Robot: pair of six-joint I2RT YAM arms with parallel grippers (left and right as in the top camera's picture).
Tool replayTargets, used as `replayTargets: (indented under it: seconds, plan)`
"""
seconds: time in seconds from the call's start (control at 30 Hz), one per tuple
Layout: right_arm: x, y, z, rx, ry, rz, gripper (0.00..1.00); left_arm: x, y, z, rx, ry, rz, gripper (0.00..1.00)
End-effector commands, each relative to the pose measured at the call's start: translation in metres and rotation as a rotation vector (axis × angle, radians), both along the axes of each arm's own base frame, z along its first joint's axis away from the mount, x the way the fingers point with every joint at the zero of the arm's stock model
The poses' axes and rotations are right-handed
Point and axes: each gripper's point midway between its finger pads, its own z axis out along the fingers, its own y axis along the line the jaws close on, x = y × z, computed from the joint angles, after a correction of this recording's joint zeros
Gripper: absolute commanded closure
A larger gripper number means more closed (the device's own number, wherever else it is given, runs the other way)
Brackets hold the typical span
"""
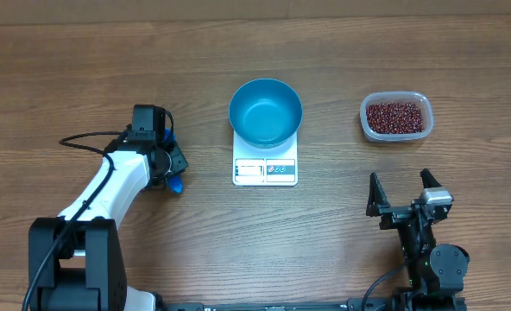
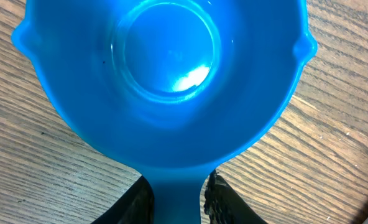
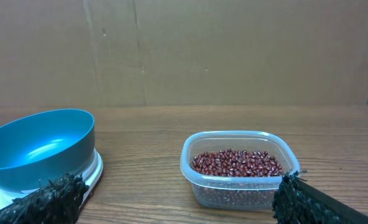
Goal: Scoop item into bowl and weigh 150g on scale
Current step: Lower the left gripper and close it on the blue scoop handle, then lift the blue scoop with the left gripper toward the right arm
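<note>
Overhead view, near edge first: how does the right gripper [image 1: 400,186] stand, Ana asks.

Wide open, Ben says. Its two fingers are spread apart above the table [image 1: 324,242] with nothing between them. The right wrist view agrees: one fingertip [image 3: 47,199] sits in each bottom corner, well apart.

And the left gripper [image 2: 179,205]?

It is a little farther in, on the left side, down at a small blue scoop [image 2: 165,81]. In the left wrist view the fingers [image 2: 221,202] stand on either side of the scoop's handle, close against it. Whether they are pressing it firmly, I cannot tell. The scoop's cup has nothing in it and lies over the wood.

What comes after that?

Mid-table, the scale [image 1: 265,170], with its display and buttons on the near edge. The bowl [image 1: 265,112] sits on its far part, overhanging the platform on both sides. It is bare inside.

Where are the beans [image 1: 397,117]?

At the same depth as the bowl, well off to the right, heaped in a clear plastic tub [image 1: 397,138]. From the right wrist the tub stands straight ahead, with the bowl and scale off to its left.
</note>
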Motion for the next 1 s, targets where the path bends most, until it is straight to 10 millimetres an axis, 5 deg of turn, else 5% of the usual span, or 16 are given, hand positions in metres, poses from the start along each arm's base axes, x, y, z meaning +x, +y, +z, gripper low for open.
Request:
replayTargets:
  seconds: [0.0, 0.3, 0.53, 0.73, 0.9, 0.97]
  plan:
    - [0.000, 0.000, -0.002, 0.004, -0.002, -0.002, 0.00, -0.002, 0.001, -0.004, -0.006, 0.009, 0.015, 0.73]
    - [0.000, 0.000, -0.002, 0.004, -0.002, -0.002, 0.00, 0.005, 0.001, 0.007, -0.008, 0.000, 0.015, 0.91]
    - [0.000, 0.000, -0.002, 0.004, -0.002, -0.002, 0.00, 0.018, -0.001, 0.044, -0.011, 0.002, 0.011, 0.96]
    - [0.000, 0.000, -0.002, 0.004, -0.002, -0.002, 0.00, 0.040, -0.016, 0.123, -0.025, -0.096, -0.025, 0.96]
    - [0.000, 0.000, -0.002, 0.004, -0.002, -0.002, 0.00, 0.043, -0.078, 0.202, -0.132, -0.227, -0.101, 0.96]
    - [0.000, 0.000, -0.002, 0.004, -0.002, -0.002, 0.00, 0.040, -0.100, 0.213, -0.170, -0.245, -0.113, 0.96]
